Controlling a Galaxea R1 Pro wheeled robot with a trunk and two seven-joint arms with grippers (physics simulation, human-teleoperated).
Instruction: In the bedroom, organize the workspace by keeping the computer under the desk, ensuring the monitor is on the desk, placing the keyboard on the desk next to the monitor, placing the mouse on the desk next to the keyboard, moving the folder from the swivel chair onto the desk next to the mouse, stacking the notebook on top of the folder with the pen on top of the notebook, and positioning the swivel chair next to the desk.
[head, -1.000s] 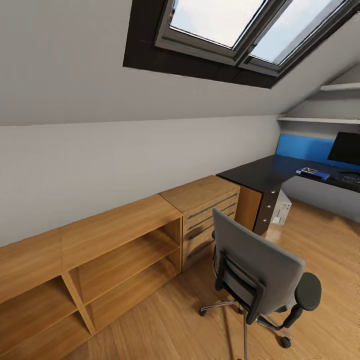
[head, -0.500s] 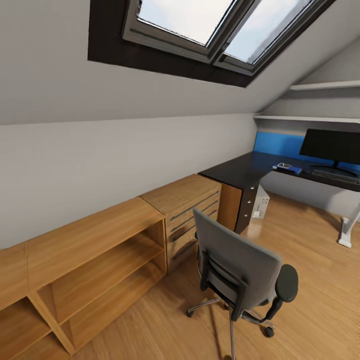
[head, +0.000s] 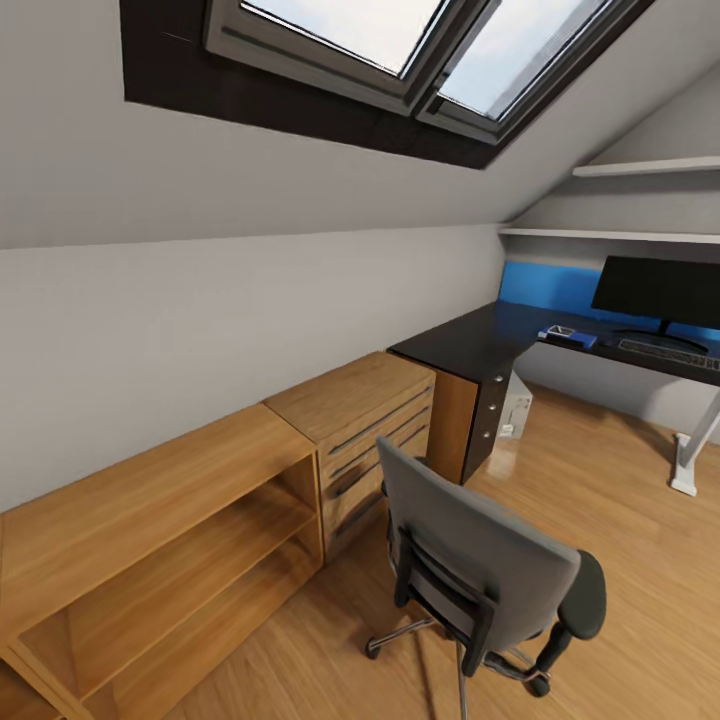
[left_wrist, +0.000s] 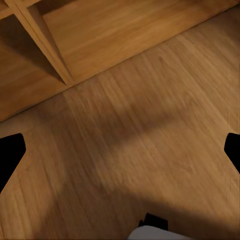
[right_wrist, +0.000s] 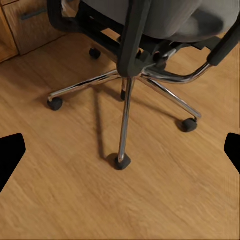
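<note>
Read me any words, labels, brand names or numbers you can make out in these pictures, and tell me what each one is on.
No text can be read.
The computer under the desk shows small marks on its face, too small to read.
The folder has a pale patch on top, too blurred to read.
The monitor screen is black, with nothing on it.

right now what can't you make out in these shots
- Swivel chair seat: head view, hidden behind its own backrest, so anything lying on it is unseen.
- Pen and mouse: head view, too small and far to pick out on the desk.
- Monitor and keyboard: head view, cut off by the right edge.
- Computer: head view, partly hidden by the drawer unit.
</note>
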